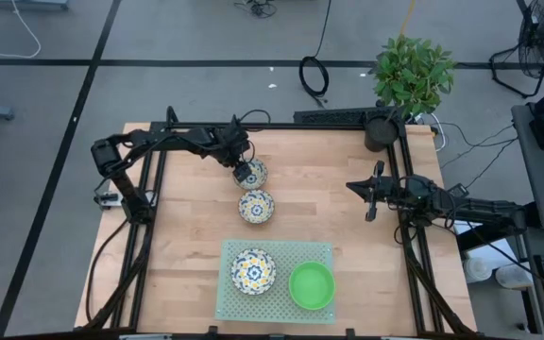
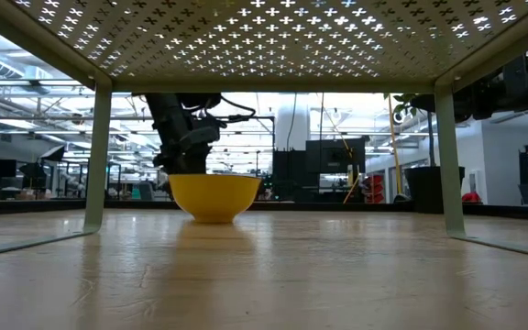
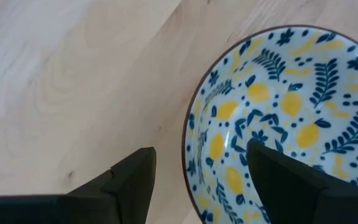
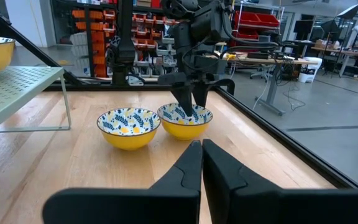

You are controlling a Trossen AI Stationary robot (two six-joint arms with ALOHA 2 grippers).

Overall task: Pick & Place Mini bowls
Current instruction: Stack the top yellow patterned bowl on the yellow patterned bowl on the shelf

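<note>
Two white mini bowls with a blue-and-yellow floral pattern stand on the wooden table, one far [image 1: 252,174] and one nearer [image 1: 256,206]. My left gripper [image 3: 197,152] is open and points steeply down over the far bowl [image 3: 291,106]. One finger [image 3: 132,180] is outside its rim [image 3: 187,140] and the other [image 3: 284,174] is inside. A third floral bowl [image 1: 253,270] and a green bowl [image 1: 312,285] rest on the pale-green perforated mat [image 1: 277,247]. My right gripper [image 1: 371,198] waits shut at the table's right side.
The mat is a raised rack on legs [image 2: 96,156] near the table's front edge. A potted plant [image 1: 412,76] and a black power strip [image 1: 333,116] sit at the far edge. Bare wood lies between the bowls and my right arm.
</note>
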